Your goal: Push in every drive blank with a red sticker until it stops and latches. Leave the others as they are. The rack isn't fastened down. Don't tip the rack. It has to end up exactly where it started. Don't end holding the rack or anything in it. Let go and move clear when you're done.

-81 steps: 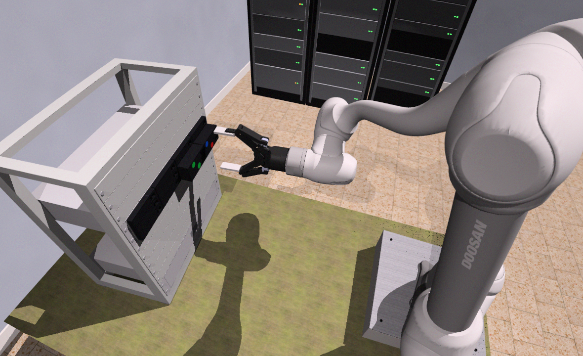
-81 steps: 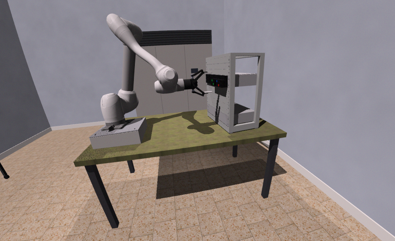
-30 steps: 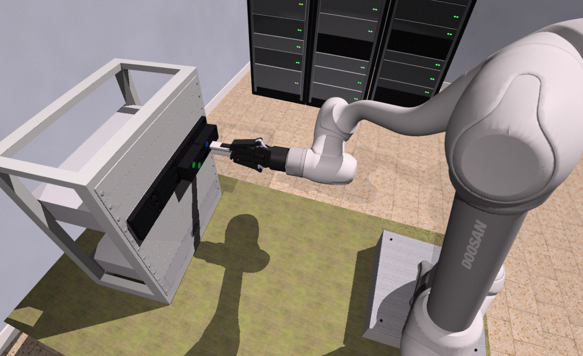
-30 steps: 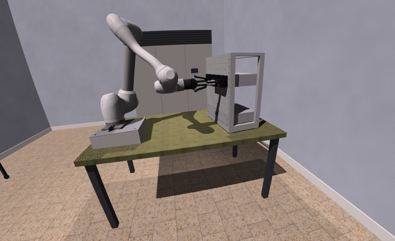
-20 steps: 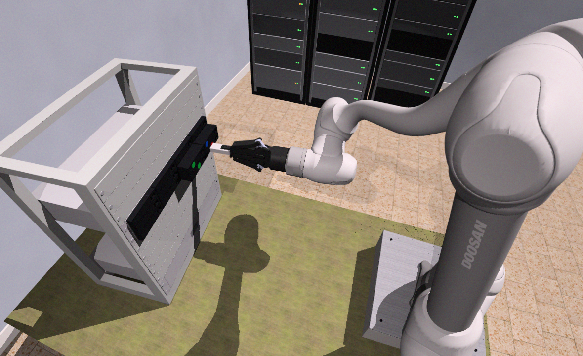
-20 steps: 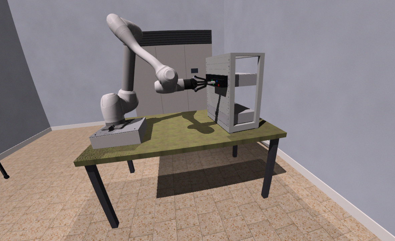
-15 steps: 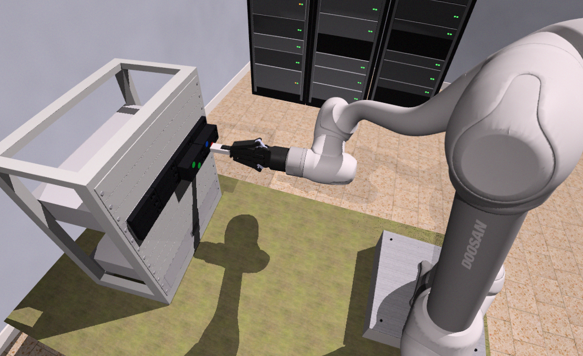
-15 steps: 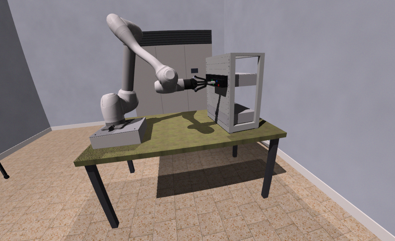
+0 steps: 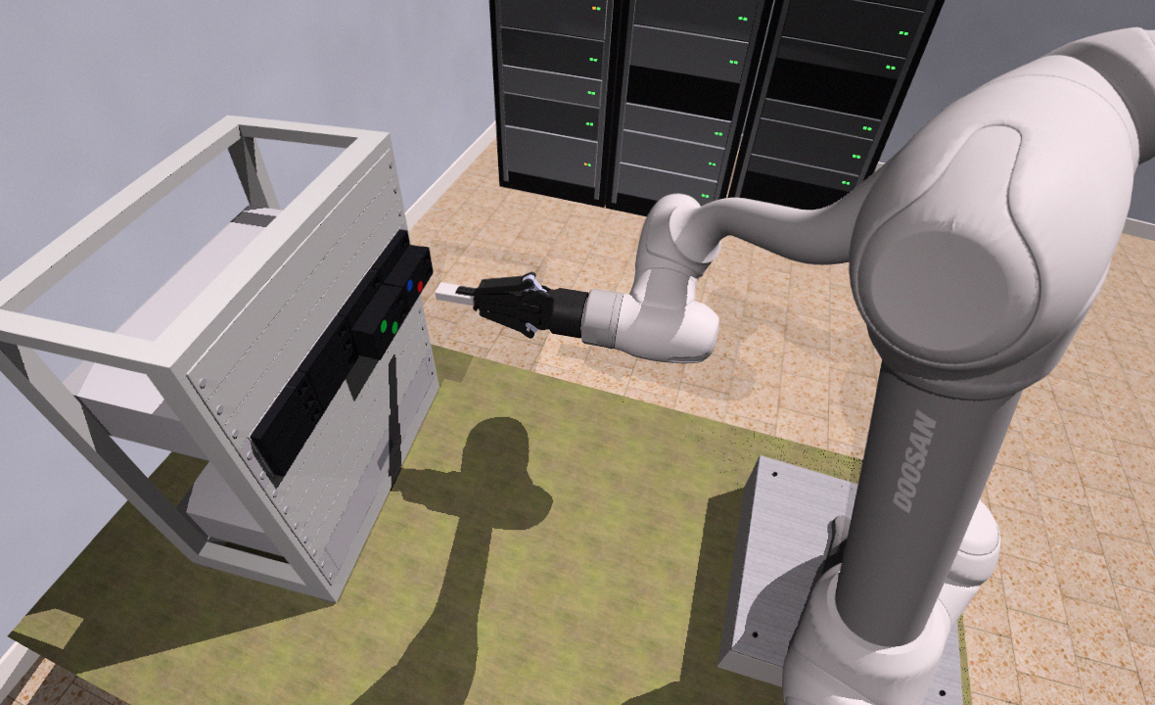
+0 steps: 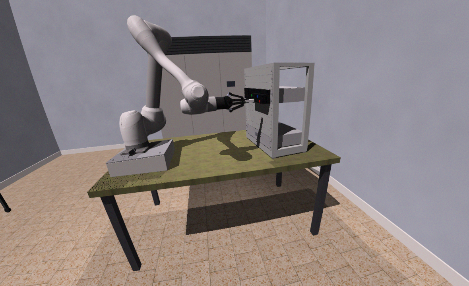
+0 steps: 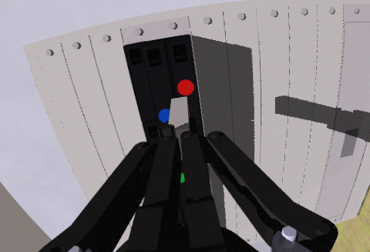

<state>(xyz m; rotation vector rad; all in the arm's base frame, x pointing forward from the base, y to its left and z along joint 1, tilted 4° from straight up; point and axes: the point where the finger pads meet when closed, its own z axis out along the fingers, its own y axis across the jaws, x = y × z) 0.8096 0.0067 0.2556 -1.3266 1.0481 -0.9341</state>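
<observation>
A grey open-frame rack (image 9: 205, 351) stands on the table, also in the far view (image 10: 277, 108). A row of black drive blanks (image 9: 345, 346) crosses its front panel. The end blank carries a red sticker (image 9: 420, 285) (image 11: 185, 87), with a blue sticker (image 9: 411, 284) (image 11: 163, 115) beside it. Two green stickers (image 9: 388, 326) mark blanks farther along; the four stickered blanks stick out from the panel. My gripper (image 9: 452, 294) (image 11: 181, 109) is shut and empty, its pale fingertips together, a short gap in front of the red and blue blanks.
The arm's grey base block (image 9: 783, 570) sits on the green table near its edge. Tall black server cabinets (image 9: 704, 96) stand on the floor behind. The rack stands close to the table's far edge (image 10: 321, 151).
</observation>
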